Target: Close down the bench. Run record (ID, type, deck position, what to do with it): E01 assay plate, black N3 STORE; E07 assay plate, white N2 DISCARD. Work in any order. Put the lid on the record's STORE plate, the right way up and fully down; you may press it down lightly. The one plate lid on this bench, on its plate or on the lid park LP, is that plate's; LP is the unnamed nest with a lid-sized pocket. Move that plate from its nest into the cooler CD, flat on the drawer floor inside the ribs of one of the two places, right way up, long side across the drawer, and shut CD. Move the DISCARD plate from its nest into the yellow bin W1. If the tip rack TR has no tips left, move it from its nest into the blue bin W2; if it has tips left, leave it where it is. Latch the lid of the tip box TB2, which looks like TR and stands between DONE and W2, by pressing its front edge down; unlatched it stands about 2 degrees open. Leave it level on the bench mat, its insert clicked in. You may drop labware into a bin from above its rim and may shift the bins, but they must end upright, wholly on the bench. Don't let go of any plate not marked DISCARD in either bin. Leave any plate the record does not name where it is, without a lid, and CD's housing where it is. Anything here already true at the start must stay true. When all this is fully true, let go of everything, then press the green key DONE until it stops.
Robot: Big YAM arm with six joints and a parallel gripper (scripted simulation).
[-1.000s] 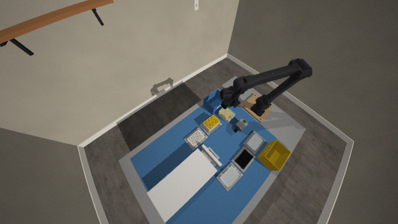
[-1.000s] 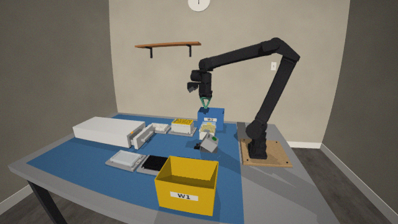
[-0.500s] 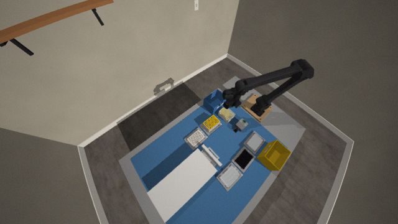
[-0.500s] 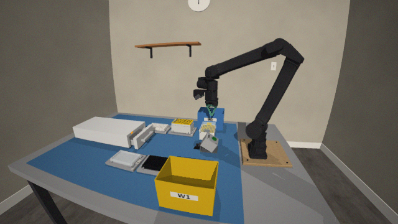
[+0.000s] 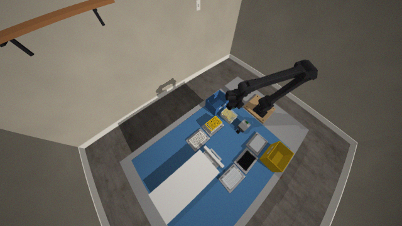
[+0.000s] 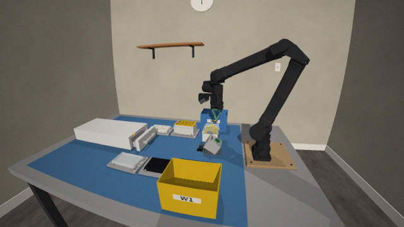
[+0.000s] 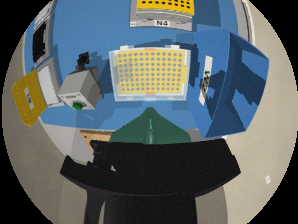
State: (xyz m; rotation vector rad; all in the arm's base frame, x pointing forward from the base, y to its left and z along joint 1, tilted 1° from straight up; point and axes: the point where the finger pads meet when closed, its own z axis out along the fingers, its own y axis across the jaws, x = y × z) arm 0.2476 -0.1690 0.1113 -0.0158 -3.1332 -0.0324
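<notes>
The pincer (image 6: pixel 216 120), its green fingers pressed together on nothing, hangs point-down just above the front edge of tip box TB2 (image 5: pixel 228 115), a stance that suits pushing the lid down rather than grasping. TB2 stands on the blue mat between the grey block with the DONE key (image 5: pixel 244 125) and the blue bin W2 (image 5: pixel 216 103); in the wrist view its pale yellow lid (image 7: pixel 149 72) fills the space just ahead of the fingertips. Whether they touch the lid cannot be told. Beside TB2, tip rack TR (image 5: pixel 213 123) sits in its nest; its yellow top is dotted dark, but whether tips remain cannot be told.

Judged from how the counter (image 6: pixel 285 186) lies, the rest of the close-down is untouched. The black plate (image 5: pixel 245 160) sits uncovered in its nest, a white plate (image 5: pixel 232 178) next to it, and the lid (image 5: pixel 257 143) apparently waits in the park on its other side, near the yellow bin W1 (image 5: pixel 277 156). The cooler CD (image 6: pixel 108 132) has its drawer (image 6: pixel 146 137) slightly out, ready to take the lidded plate.
</notes>
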